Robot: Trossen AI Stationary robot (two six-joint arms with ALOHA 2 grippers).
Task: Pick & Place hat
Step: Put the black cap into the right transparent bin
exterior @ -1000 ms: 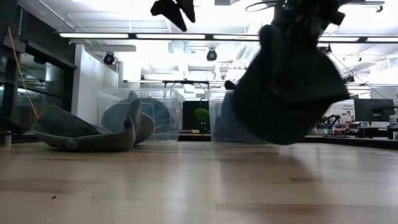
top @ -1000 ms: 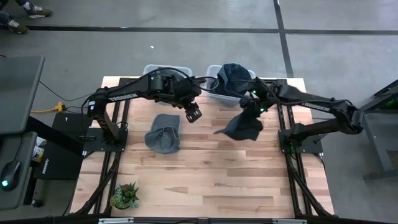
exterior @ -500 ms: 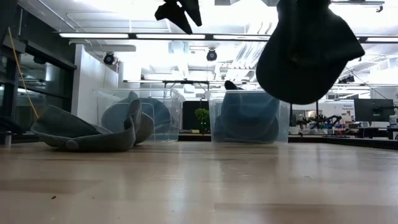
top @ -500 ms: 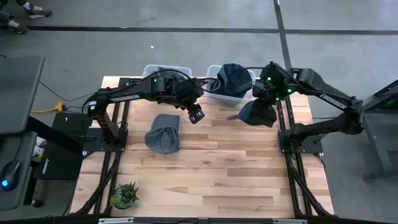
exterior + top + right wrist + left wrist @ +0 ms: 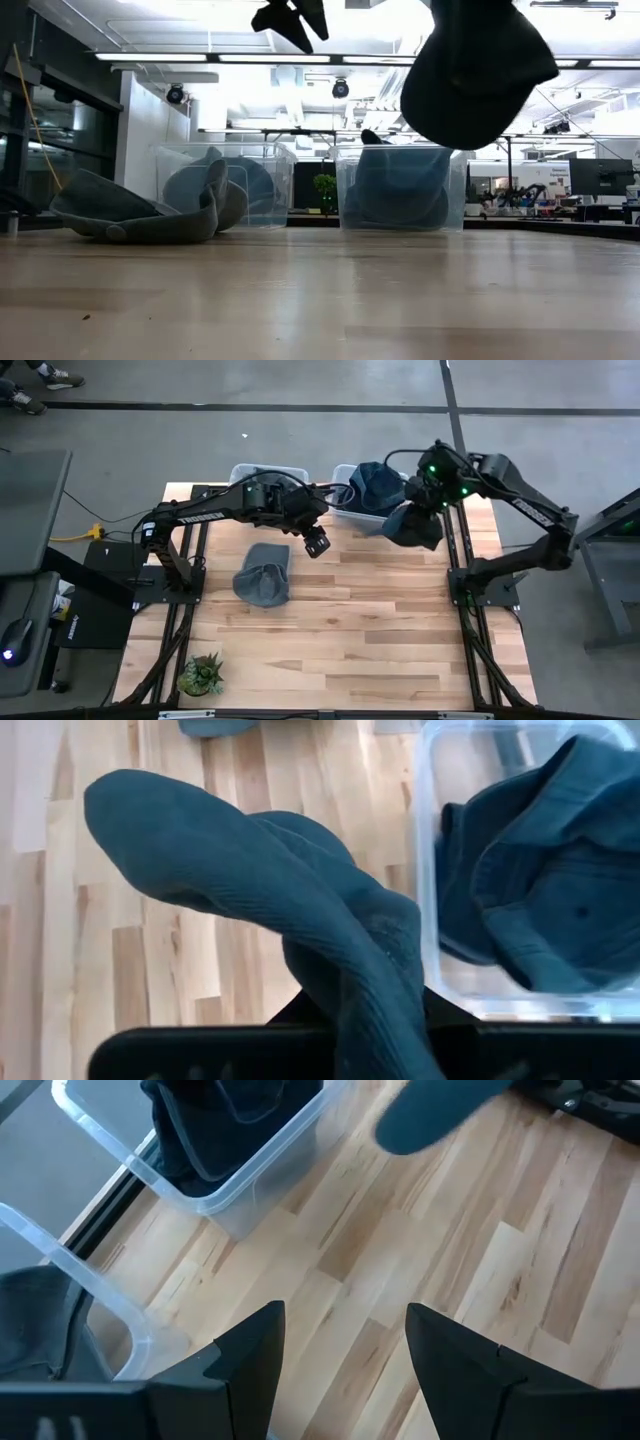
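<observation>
A dark blue hat (image 5: 412, 526) hangs in the air beside the right clear bin (image 5: 352, 512), with my right gripper (image 5: 420, 505) shut on it; in the low view the hat (image 5: 478, 70) shows high above the wood. That bin holds another blue hat (image 5: 545, 870). A grey hat (image 5: 263, 573) lies on its crown on the table left of centre. My left gripper (image 5: 315, 542) hovers open above the table near the left bin (image 5: 240, 472), with nothing between its fingers (image 5: 252, 1355). My right gripper pinches bunched cloth of the dark blue hat (image 5: 372, 1005) between its two fingers, which the cloth itself hides. The fingers come slanting down from the table's right side. The hat hangs slack below them, lifted clear of the table, with its brim (image 5: 150, 815) sticking out.
Two clear bins stand side by side at the far edge, each with hats in it (image 5: 225, 185) (image 5: 400, 185). A small potted plant (image 5: 201, 674) sits at the near left corner. Bare wood (image 5: 380, 630) fills the table's middle and near side.
My right gripper has risen and drawn back toward the far right edge, tipping and rolling as it went. The dark blue hat went with it, from low over the table to high up beside the right bin, still hanging slack.
</observation>
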